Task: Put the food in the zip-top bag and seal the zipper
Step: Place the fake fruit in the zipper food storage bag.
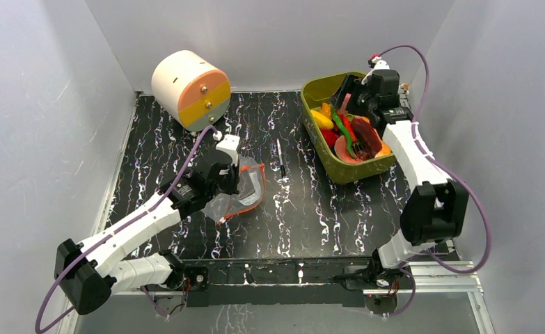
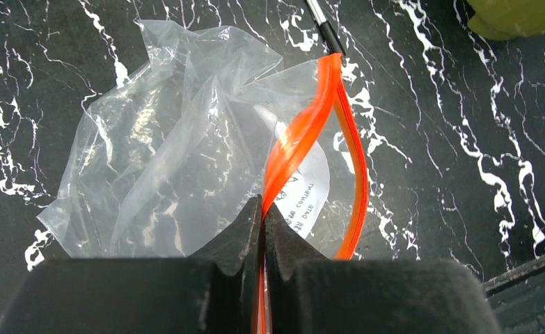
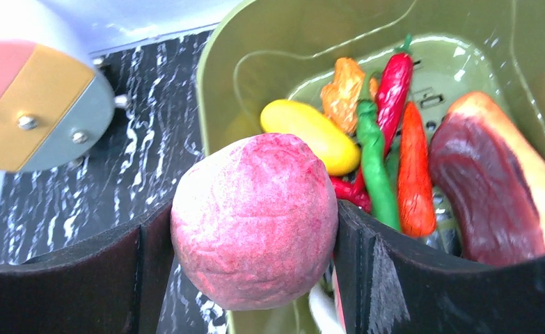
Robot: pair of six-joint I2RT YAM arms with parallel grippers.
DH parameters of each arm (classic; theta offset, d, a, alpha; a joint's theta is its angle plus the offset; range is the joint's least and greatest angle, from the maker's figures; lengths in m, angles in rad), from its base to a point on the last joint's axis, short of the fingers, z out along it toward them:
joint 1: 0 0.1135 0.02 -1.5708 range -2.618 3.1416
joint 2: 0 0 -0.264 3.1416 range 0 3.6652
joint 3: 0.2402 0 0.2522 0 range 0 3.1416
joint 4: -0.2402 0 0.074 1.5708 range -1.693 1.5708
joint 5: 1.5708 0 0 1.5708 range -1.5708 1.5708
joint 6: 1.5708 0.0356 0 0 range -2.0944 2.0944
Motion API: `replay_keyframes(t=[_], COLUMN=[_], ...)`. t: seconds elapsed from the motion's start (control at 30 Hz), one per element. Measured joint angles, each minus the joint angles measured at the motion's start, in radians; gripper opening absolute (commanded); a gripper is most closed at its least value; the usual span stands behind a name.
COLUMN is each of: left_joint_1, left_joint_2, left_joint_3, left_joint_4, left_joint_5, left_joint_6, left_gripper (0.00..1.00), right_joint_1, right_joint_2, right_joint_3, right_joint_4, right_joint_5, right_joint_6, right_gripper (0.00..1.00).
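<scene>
Right hand (image 3: pixel 254 233) spread wide, clamped on peach (image 3: pixel 252 202) over the tub (image 3: pixel 217 83) rim; arm stretched far forward. Other food (image 3: pixel 374 139) lies in tub. Left hand (image 2: pixel 262 216) clenched on zipper (image 2: pixel 304 132); bag (image 2: pixel 172 139) held above table (image 1: pixel 311 216), well left of tub, arm raised.

Black table (image 1: pixel 311 209) with white marble veins. Clear bag (image 2: pixel 172 139), orange-red zipper (image 2: pixel 304 132). Olive-green tub (image 3: pixel 255 42). Mottled pink-red peach (image 3: pixel 255 219), green pepper (image 3: pixel 374 160), red chili (image 3: pixel 395 83), yellow piece (image 3: pixel 311 136). Cream drum (image 1: pixel 189 87) with orange, yellow, grey bands.
</scene>
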Motion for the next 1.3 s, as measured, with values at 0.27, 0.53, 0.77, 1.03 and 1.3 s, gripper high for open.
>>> replay_keyframes(t=[0.27, 0.53, 0.77, 1.03, 1.3], left_joint_1=[0.0, 0.0, 0.0, 0.0, 0.0], left_joint_2=[0.048, 0.093, 0.118, 0.129, 0.114], left_joint_3=[0.051, 0.096, 0.12, 0.134, 0.127], left_joint_4=[-0.008, 0.008, 0.057, 0.085, 0.094], left_joint_5=[-0.027, -0.045, -0.042, 0.011, 0.045], left_joint_6=[-0.055, -0.093, -0.097, -0.156, -0.224], left_gripper=[0.0, 0.0, 0.0, 0.0, 0.0], right_joint_1=[0.015, 0.05, 0.12, 0.263, 0.428], right_joint_2=[-0.278, -0.521, -0.573, -0.578, -0.563], right_joint_3=[-0.196, -0.385, -0.439, -0.453, -0.465], right_joint_4=[-0.067, -0.088, -0.104, -0.087, -0.032], right_joint_5=[-0.116, -0.246, -0.298, -0.311, -0.258], right_joint_6=[0.074, 0.206, 0.301, 0.404, 0.46], right_gripper=[0.53, 0.52, 0.53, 0.53, 0.53])
